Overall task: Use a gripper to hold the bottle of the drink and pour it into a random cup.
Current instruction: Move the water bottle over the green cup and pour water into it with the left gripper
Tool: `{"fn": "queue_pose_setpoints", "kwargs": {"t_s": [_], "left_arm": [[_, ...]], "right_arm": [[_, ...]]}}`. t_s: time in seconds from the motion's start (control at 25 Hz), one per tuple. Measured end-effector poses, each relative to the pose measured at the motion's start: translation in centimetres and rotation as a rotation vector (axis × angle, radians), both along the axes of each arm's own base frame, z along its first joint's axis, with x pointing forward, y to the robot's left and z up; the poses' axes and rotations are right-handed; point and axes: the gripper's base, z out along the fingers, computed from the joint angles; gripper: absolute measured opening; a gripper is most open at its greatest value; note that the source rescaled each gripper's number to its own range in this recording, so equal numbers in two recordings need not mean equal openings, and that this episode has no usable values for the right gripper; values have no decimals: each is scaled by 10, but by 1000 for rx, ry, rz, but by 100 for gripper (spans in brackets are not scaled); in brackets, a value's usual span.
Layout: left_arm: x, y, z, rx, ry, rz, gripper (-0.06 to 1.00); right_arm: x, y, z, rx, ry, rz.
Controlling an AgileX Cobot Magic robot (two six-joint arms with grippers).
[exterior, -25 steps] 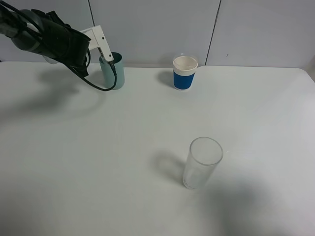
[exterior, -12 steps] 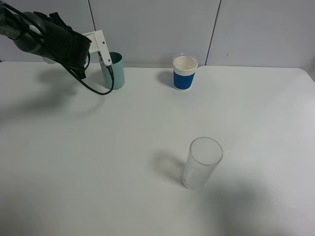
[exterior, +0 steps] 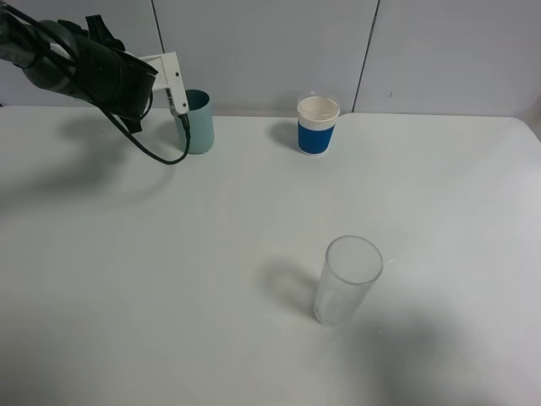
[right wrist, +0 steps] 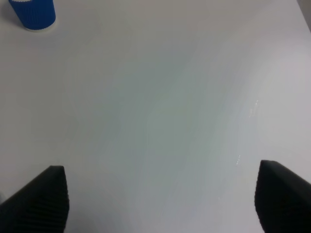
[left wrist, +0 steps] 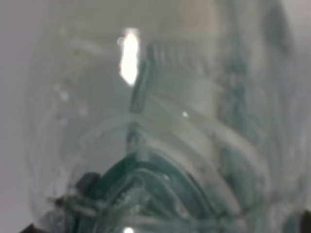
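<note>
The clear bottle (left wrist: 160,121) with its dark green label (left wrist: 146,189) fills the left wrist view, blurred and very close. My left gripper (exterior: 176,91) is shut on it at the back left, tilted, with its white jaw just above and left of the teal-green cup's (exterior: 200,123) rim. In the high view the black arm hides the bottle. My right gripper (right wrist: 160,204) is open and empty above bare table, and is out of the high view.
A white cup with a blue sleeve (exterior: 318,125) stands at the back centre; it also shows in the right wrist view (right wrist: 33,12). A clear tall glass (exterior: 347,281) stands front centre-right. A black cable loops below the left gripper beside the teal-green cup.
My left gripper has turned and shifted slightly left from over the teal-green cup, so the cup's rim now shows. The right arm, the glass and the white cup have not moved.
</note>
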Motion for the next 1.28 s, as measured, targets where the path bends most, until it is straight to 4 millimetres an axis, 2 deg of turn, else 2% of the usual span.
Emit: {"fn": "queue_pose_setpoints", "kwargs": {"t_s": [1.28], "left_arm": [[3,-1,7,120,-20,-54,0]], "right_arm": [[0,0,0,0,0,0]]}}
